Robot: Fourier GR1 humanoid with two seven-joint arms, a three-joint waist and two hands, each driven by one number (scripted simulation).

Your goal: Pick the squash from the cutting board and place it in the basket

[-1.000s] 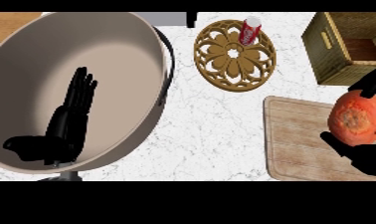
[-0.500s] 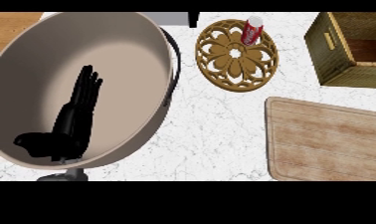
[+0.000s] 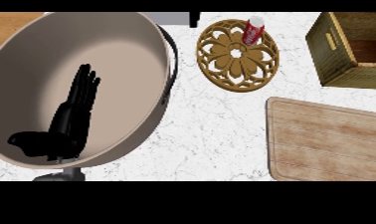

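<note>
Squash unseen; cutting board (image 3: 323,141) bare; left robot hand (image 3: 70,118) open over bowl (image 3: 140,58).

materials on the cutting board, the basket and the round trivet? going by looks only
Cutting board: pale wood, matte; straight grain lines run along it. Basket: olive-brown with a faintly woven look, likely wicker or rough wood; reddish-brown inside. Trivet: golden-brown openwork with a flower pattern, probably carved wood or bamboo, though cast metal cannot be ruled out.
</note>
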